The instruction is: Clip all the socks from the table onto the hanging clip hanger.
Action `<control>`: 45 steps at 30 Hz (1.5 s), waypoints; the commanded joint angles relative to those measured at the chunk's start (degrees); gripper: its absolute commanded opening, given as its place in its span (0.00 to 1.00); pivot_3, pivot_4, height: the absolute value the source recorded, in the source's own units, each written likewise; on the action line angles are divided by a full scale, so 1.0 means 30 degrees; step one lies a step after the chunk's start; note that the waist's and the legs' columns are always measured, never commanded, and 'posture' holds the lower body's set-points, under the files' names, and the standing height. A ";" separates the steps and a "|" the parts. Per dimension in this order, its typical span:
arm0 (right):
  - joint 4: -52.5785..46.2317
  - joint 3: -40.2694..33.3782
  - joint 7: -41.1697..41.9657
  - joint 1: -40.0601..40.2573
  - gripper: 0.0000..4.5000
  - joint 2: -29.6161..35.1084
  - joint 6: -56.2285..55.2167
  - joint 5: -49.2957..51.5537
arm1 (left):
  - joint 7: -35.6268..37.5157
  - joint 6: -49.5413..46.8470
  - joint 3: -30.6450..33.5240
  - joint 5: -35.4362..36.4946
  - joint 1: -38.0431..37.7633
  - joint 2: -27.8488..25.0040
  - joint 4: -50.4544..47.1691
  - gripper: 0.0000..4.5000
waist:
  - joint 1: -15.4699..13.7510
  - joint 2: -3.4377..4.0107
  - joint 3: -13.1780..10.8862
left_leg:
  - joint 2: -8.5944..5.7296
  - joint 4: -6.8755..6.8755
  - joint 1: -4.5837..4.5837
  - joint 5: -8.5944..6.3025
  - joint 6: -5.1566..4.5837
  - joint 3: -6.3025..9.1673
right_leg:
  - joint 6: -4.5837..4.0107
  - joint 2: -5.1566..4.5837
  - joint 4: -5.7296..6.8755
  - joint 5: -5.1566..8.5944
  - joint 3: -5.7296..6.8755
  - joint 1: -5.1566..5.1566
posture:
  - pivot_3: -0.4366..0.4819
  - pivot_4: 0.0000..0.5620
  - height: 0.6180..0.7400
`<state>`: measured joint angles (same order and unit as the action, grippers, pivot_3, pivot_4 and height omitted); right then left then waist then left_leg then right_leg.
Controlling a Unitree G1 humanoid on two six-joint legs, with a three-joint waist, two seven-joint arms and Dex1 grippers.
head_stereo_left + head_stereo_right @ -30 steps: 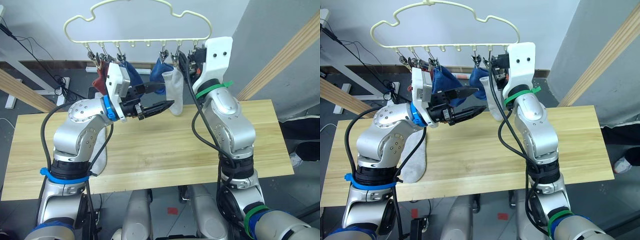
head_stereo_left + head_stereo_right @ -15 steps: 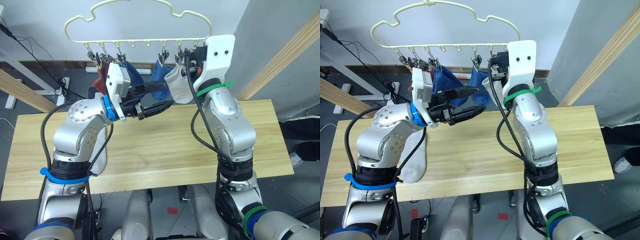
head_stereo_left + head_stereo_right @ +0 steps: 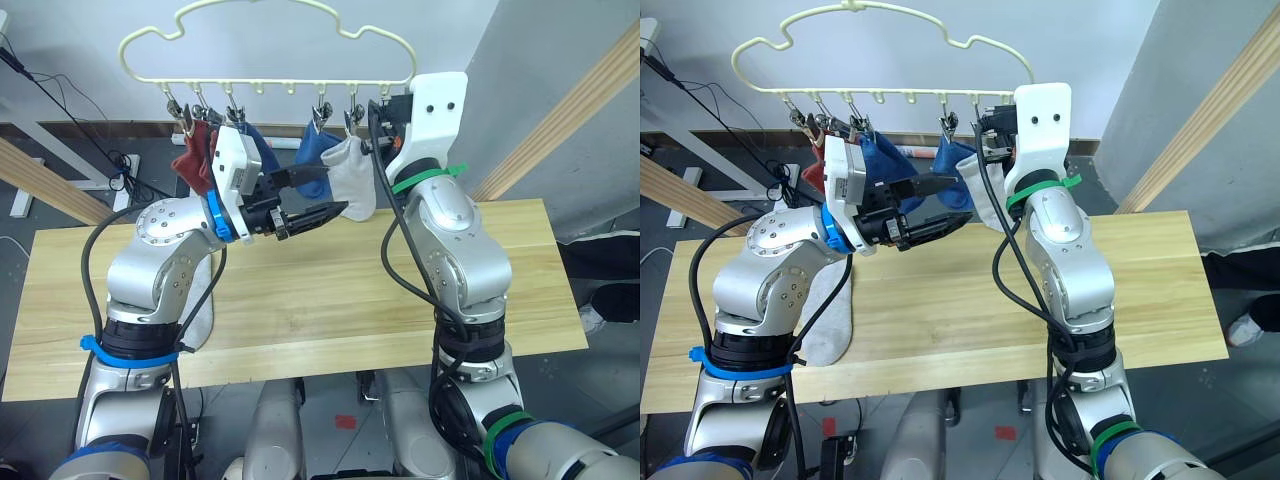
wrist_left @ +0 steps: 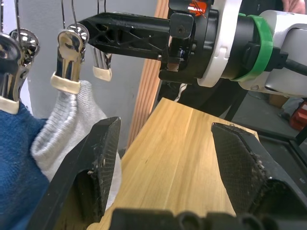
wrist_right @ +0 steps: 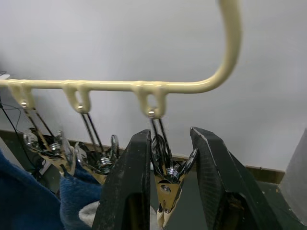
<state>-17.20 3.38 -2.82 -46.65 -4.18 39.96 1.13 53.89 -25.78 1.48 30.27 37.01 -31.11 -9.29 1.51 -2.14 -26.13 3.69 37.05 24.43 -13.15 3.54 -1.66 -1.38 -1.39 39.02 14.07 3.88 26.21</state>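
A limp grey knit sock is draped at the near left of the grained plank table. The left hand is spread wide, empty. The right hand is closed around the end metal clip of the yellow wire clip hanger, where 5 socks hang, a grey one nearest it.

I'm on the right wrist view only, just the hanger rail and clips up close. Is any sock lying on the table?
Observer: Yes, one light grey sock lies on the table, partly under the left arm.
Operator: Is the left claw carrying anything?
Observer: No. The left claw is open and empty, raised above the table near the hung socks.
Operator: What hangs at the far end of the hanger from me?
Observer: A brick red sock hangs at the left end of the hanger.
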 commanded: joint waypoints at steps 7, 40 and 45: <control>-0.1382 0.0036 0.0031 -0.0164 0.56 0.0251 0.0006 -0.0111 | -0.0035 0.0409 0.0006 0.0044 0.0008 0.0126 -0.0620 0.73 | 0.0013 0.0000 0.0000 | -0.0001 0.0000 0.0000 0.0000 0.0000 0.0001 | -0.0001 0.0000 0.0001 0.0000 0.0001 0.0000 | 0.41 0.77 1.00; -0.2570 0.0381 -0.2038 0.0280 0.56 -0.2225 0.1720 -0.0281 | 0.0297 0.0521 -0.0080 -0.0127 0.0253 0.0039 -0.0270 0.73 | 0.0039 0.0001 0.0001 | -0.0002 0.0004 0.0000 0.0000 -0.0002 0.0003 | 0.0000 0.0000 0.0002 0.0000 0.0000 0.0000 | 0.41 0.75 1.00; -0.2292 0.0207 -0.1806 0.0305 0.56 -0.2110 0.1345 0.0415 | 0.0299 0.0521 -0.0068 -0.0139 0.0225 0.0007 -0.0294 0.73 | 0.0038 0.0000 0.0001 | -0.0001 0.0003 0.0000 0.0000 -0.0002 0.0004 | -0.0002 0.0001 0.0003 -0.0001 0.0003 0.0000 | 0.41 0.75 1.00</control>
<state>-22.16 3.94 -8.37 -45.39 -7.45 45.62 1.45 54.45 -25.57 1.39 30.02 37.45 -31.06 -8.67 1.62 -2.14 -26.13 3.69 37.06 24.43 -13.15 3.53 -1.65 -1.39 -1.39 39.02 14.06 3.88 26.21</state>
